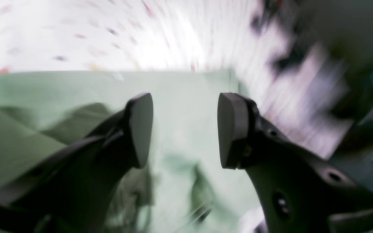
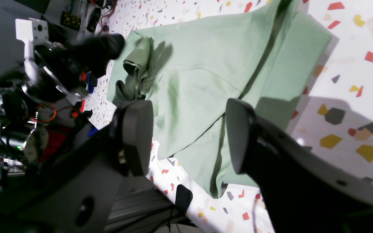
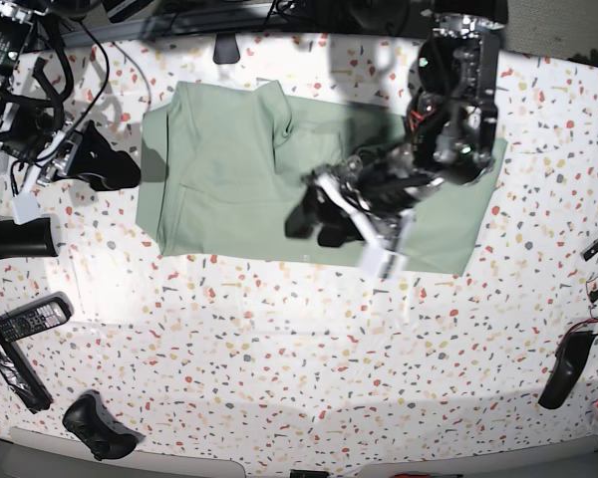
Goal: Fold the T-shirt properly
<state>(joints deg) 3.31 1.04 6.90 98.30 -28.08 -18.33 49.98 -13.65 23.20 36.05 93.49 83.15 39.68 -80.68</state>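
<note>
The T-shirt point(image 3: 219, 169) is pale sage green and lies spread across the far half of the speckled table, partly folded, with a layer doubled over at its left part. My left gripper point(image 3: 314, 221) hovers over the shirt's middle. In the blurred left wrist view its fingers point(image 1: 141, 129) stand wide apart over green cloth point(image 1: 180, 97) with nothing between them. My right gripper point(image 3: 115, 171) sits just beyond the shirt's left edge. In the right wrist view it point(image 2: 189, 136) is open, and the shirt point(image 2: 206, 64) lies below with a bunched fold near its far end.
A remote control point(image 3: 25, 319) and a black cylinder point(image 3: 15, 239) lie at the table's left edge. A dark game controller point(image 3: 100, 426) is at the front left, and a black object point(image 3: 563, 368) at the right. Cables and electronics crowd the back left corner point(image 3: 20, 60).
</note>
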